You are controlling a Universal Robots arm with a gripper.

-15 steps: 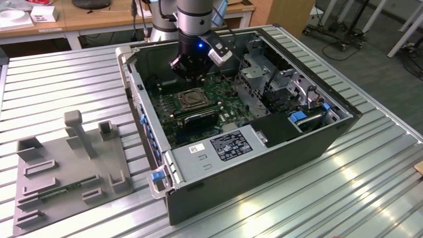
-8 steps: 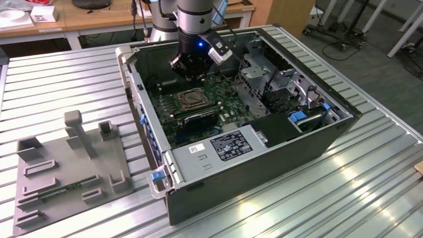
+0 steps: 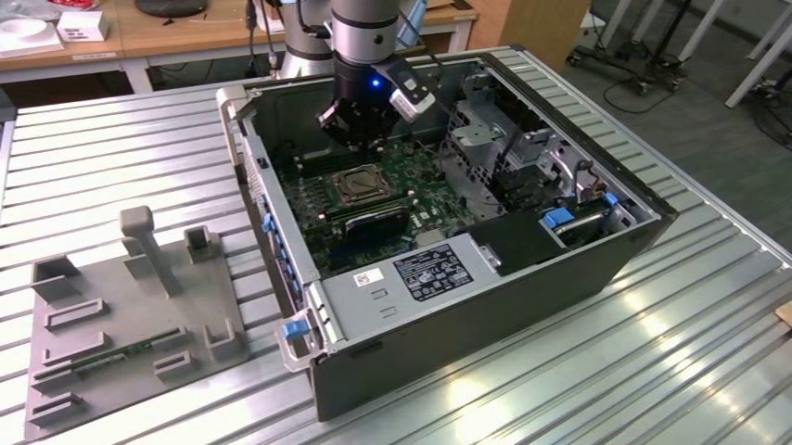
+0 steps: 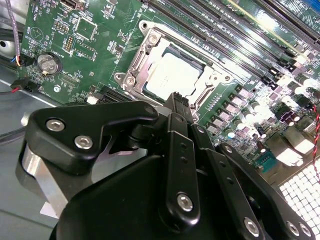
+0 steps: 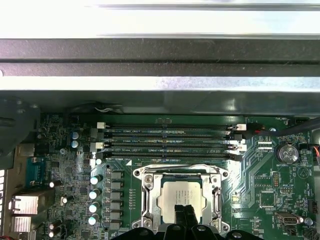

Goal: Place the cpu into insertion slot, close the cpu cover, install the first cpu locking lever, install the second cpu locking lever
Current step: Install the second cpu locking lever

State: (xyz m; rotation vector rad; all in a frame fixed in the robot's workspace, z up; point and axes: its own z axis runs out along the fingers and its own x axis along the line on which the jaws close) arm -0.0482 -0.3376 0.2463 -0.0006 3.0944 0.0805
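The cpu point(image 5: 181, 196) lies flat in the socket on the green motherboard point(image 5: 265, 175), pale silver face up; it also shows in the second wrist view point(image 4: 170, 74) and the exterior view point(image 3: 360, 185). The cpu cover point(image 5: 146, 196), a silvery frame, lies down around it, and its frame edge point(image 4: 146, 50) is in the second wrist view too. My gripper point(image 5: 183, 211) hovers just above the socket's edge with its black fingers together and nothing between them. From outside, my gripper point(image 3: 359, 141) hangs inside the open computer case.
Black memory slots point(image 5: 170, 142) run beside the socket. A drive cage point(image 3: 495, 139) and a grey box with a white label point(image 3: 427, 273) fill the case on the exterior view's right and front. A grey fixture plate point(image 3: 124, 324) with holders lies on the slatted table outside the case.
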